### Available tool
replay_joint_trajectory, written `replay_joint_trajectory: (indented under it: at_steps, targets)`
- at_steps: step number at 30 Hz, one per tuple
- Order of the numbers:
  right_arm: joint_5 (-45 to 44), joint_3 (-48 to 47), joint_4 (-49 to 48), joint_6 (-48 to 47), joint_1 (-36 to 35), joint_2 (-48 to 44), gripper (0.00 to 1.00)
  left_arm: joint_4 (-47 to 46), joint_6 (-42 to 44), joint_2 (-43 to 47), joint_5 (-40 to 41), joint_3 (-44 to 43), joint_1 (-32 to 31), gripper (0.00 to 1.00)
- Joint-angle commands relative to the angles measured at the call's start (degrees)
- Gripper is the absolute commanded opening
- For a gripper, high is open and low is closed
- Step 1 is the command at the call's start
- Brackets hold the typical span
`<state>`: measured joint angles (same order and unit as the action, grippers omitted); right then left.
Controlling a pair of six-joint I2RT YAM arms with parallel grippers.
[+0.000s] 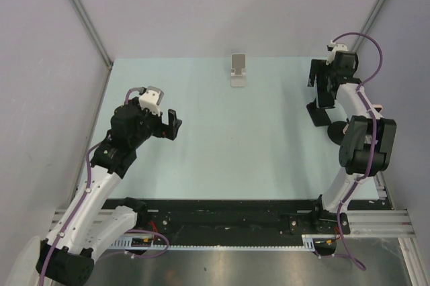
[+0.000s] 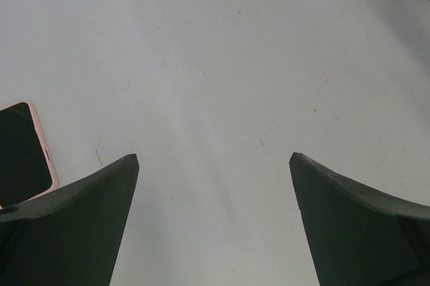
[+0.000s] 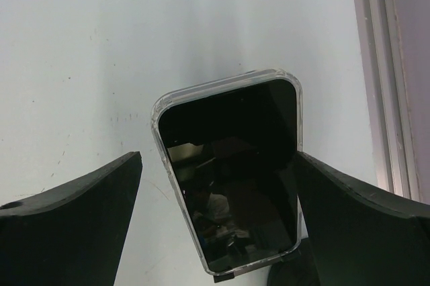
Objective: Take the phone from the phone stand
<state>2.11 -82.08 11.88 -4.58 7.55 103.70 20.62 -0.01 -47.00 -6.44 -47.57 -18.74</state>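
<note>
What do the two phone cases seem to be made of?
Clear case: probably transparent plastic or soft silicone, glossy; its rim looks see-through and catches light around the dark screen.
Pink case: opaque and matte, likely silicone or plastic; its edge shows an even colour with no shine.

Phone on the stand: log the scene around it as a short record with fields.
phone: clear case, dark screen, leaning on the black stand
right end effector: open, one finger on each side of the phone; contact unclear
left end effector: open, empty, above bare table
pink phone: flat on the table, left of the left end effector
white stand: far middle of the table, holds nothing
task status: phone not yet lifted off
</note>
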Motion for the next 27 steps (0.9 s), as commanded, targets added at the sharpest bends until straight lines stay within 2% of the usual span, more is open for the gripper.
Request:
replay_joint_trajectory:
  at_steps: [1,18,24,27]
  targets:
    - [-1.8,-0.2,1.0,-1.2,-1.6,-1.0,0.99,-1.6,0.5,0.1,-0.9,0.0,-0.2,1.00]
    - [-7.9,2.6,-1.4,-0.4,-2.1,-7.4,0.99,-1.7,0.4,0.6,-1.3,0.0,-0.2,1.00]
    - [-3.2,2.8,-1.6,-1.0,0.5,-5.4,1.00,-1.7,0.5,0.5,-1.4,0.1,-0.3,1.00]
    - [1.9,2.8,-1.9,-1.2,1.6,-4.1,1.00,-1.5,0.5,0.5,-1.5,0.0,-0.3,1.00]
